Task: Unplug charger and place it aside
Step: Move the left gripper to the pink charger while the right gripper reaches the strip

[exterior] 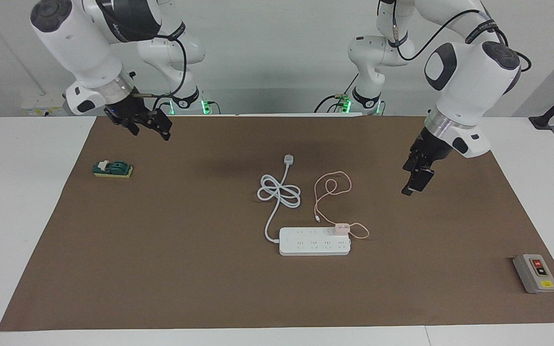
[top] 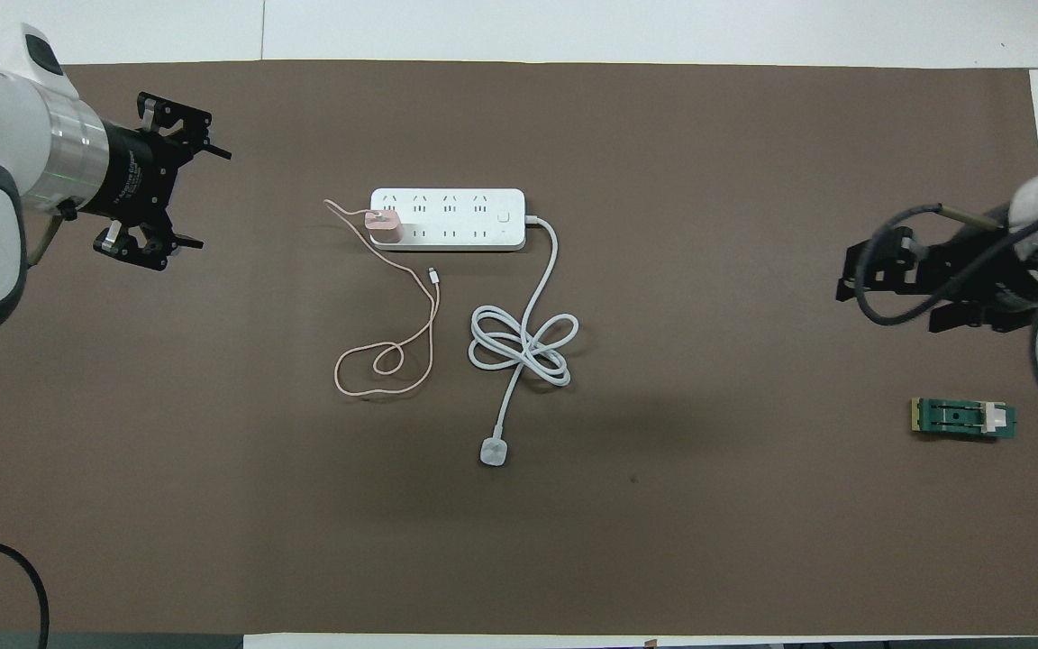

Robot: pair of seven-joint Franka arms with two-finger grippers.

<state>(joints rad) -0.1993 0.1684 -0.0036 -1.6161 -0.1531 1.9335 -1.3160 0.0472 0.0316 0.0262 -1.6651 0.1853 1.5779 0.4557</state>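
Sitting plugged in the strip (exterior: 314, 241) mid-mat, charger (exterior: 342, 227) is untouched; left gripper (exterior: 416, 179) hangs spread apart, right gripper (exterior: 144, 122) likewise, both empty.

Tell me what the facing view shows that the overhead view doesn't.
Only the facing view shows the grey switch box with red and yellow buttons and both arms' bases. Only the overhead view shows the left gripper open from above. Both share the pink charger plugged into the power strip at the left arm's end, the right gripper, and the green block.
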